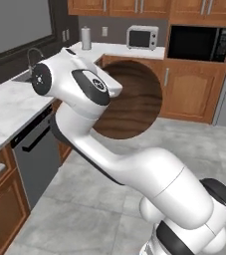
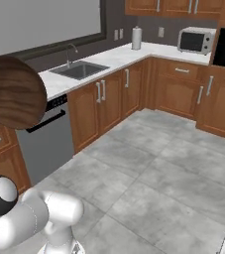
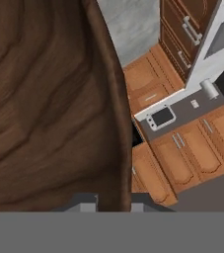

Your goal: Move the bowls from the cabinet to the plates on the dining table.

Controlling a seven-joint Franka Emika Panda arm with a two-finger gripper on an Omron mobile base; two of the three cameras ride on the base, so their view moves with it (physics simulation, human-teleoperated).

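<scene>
One bowl, the dark wood-grain bowl [image 1: 132, 102], is up in the air on the arm, well above the grey tile floor [image 1: 84, 199], w/ the marble counter [image 1: 5, 109] as landmark: it hangs just off the counter's front edge, over the floor. Counter runs along the wall and round the corner; set in it is the sink [image 2: 79, 69] w/ tap, below a big window [image 2: 39, 22]. Under the counter near the bowl sits a dark grey dishwasher [image 1: 35, 154]; brown cupboard doors w/ grey handles fill the rest. At the counter's far end stand a paper-towel roll [image 1: 86, 38] and a small microwave [image 1: 142, 37], then a black built-in oven [image 1: 199, 44] past the corner. Wall cabinets [image 1: 119, 6] above the counter are cut off at the top edge. Gripper [image 3: 112, 205] hard to read: only two grey tips show at the bottom of the hand view, straddling the bowl's rim, apparently clamped on it, contact itself hidden. From the left base view the arm covers the bowl's left part; from the right base view the bowl is cut by the frame edge, and the sink basin shows clearly there. Hand view shows the bowl's grain close up, w/ the microwave and cupboards rolled sideways beside it.
</scene>
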